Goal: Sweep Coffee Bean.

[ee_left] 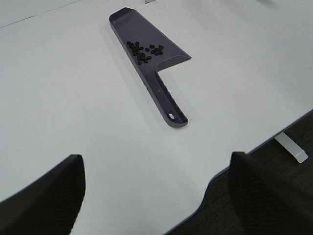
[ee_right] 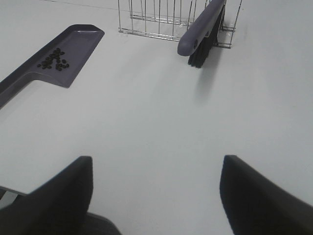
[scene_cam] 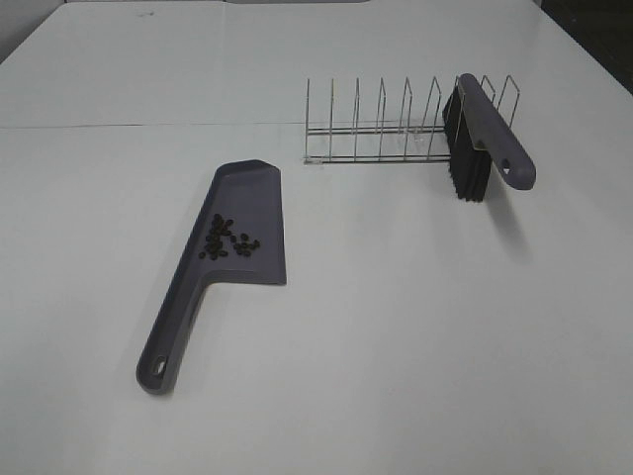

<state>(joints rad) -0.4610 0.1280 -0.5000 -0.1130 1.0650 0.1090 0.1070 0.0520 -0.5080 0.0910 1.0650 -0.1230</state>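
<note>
Judging by layout, sweep looked done: coffee bean cluster lay inside dustpan tray, well ahead of both grippers. Brush leaned on wire rack. Left gripper & right gripper wide, empty, above worktop.

A flat grey plastic dustpan with a long handle lies on the white table, its handle end, pierced by a small hanging hole, pointing toward the table's near edge. A cluster of tiny dark brown coffee beans sits on its tray. The left gripper's two dark fingers stand wide apart, holding nothing, over the table edge.
</note>
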